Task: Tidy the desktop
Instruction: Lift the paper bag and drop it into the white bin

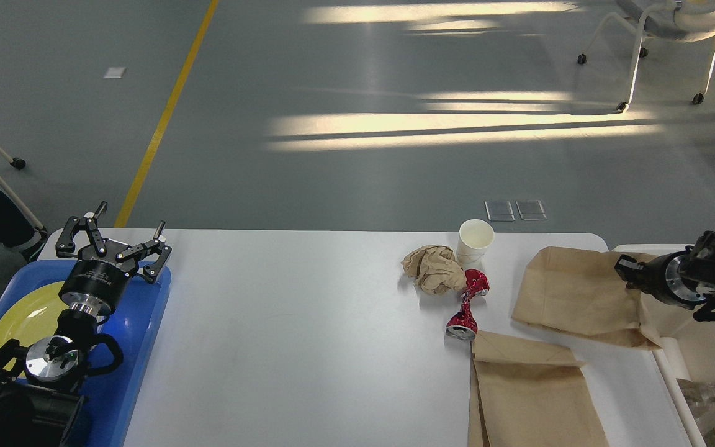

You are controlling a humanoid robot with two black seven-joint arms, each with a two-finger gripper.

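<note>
Bright, sharp; sunlight streaks across floor.

White table, cluttered at right

Paper cup, crumpled paper, crushed red can (twisted) centre-right; two brown bags right; blue tray lower left.

Lab hall; grey floor with yellow line; wheeled chair.

Grey floor with a yellow line, sunlight streaks and a wheeled white chair.
</note>
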